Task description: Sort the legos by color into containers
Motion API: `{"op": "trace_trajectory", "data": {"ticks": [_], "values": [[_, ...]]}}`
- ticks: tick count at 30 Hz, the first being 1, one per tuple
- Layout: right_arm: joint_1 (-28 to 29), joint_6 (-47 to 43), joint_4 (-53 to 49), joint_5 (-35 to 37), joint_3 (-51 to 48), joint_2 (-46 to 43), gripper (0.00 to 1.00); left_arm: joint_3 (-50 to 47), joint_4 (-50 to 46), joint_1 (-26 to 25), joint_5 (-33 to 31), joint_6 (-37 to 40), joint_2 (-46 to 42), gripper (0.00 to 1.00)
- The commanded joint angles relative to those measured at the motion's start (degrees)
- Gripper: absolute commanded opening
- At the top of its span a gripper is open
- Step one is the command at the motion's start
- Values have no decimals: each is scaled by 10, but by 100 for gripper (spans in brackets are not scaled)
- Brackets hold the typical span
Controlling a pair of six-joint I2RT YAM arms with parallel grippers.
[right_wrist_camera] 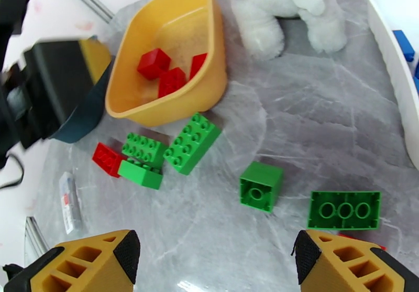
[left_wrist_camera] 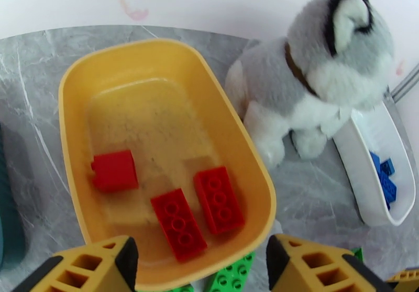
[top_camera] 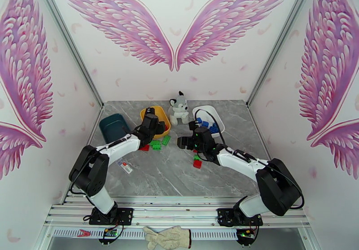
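My left gripper hangs open over the near end of the yellow tub, nothing between its fingers. Three red legos lie inside that tub. My right gripper is also open and holds nothing; it hovers above the table over loose green legos. More green bricks and a red one lie in front of the yellow tub. The white tub holds blue legos. The dark teal tub sits at the left.
A plush husky sits between the yellow and white tubs. A small white-and-red tag lies on the table near the left arm. A red and a green brick lie under the right arm. A glove rests off the table's front.
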Motion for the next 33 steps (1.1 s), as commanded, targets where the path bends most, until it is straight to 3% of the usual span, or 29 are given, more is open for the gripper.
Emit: {"op": "trace_trajectory", "data": {"ticks": [1, 8, 15, 24, 33], "values": [[-20, 18, -27, 49, 7, -23, 87, -43, 28, -45, -16, 0, -33, 73], [-66, 51, -50, 55, -7, -44, 90, -75, 32, -169, -39, -13, -31, 79], [-94, 53, -56, 57, -23, -66, 95, -79, 49, -259, -12, -38, -8, 85], [-109, 54, -49, 53, -40, -88, 99, -16, 33, -314, -2, -50, 73, 88], [-124, 54, -47, 49, -48, -94, 100, 73, 1, -338, -14, -51, 167, 87]]}}
